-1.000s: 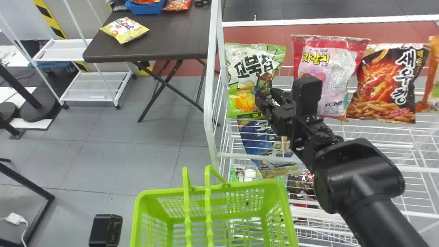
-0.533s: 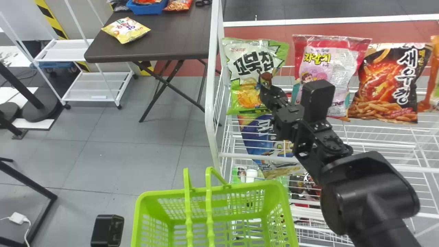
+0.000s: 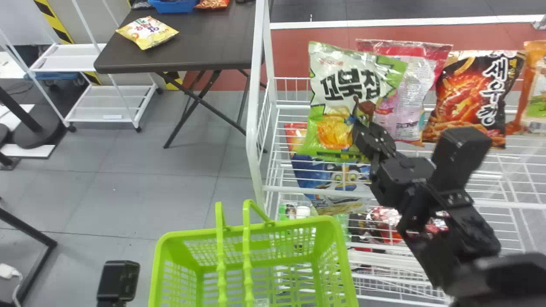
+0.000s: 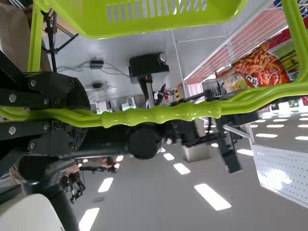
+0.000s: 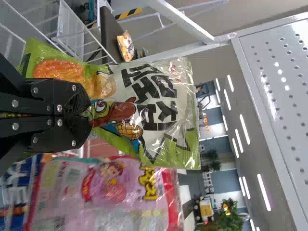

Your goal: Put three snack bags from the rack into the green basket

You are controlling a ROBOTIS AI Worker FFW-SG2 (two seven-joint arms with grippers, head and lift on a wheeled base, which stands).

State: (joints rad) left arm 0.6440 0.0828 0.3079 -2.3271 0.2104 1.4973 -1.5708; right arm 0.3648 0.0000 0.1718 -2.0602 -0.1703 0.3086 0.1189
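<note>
Green-and-white snack bag (image 3: 341,91) is in the claw of the right gripper (image 3: 359,123), right of the upper centre of the head view. The two black fingers are closed on it, with no gap showing between their tips, and they pinch the front of the bag over the printed cartoon figure. In the right wrist view the tips press into the film, which creases around them; the bag spreads out past them to either side. It hangs a little tilted, its left side free over the wires of the white rack (image 3: 256,128), and overlaps the pink bag (image 3: 416,81) in the frame; whether the two touch I cannot tell.

The left gripper (image 4: 82,115) has its fingers narrowed around the green handles, one finger on either side, at the left edge of the left wrist view. Those handles belong to the green basket (image 3: 337,224), which sits at the bottom centre of the head view.

Right of the pink bag stands the black-and-red bag (image 3: 475,94), then an orange bag (image 3: 536,81) at the right edge. A blue bag (image 3: 313,175) lies lower in the rack, right of centre. Upper left, a yellow bag (image 3: 147,32) rests on the dark table (image 3: 204,51).
</note>
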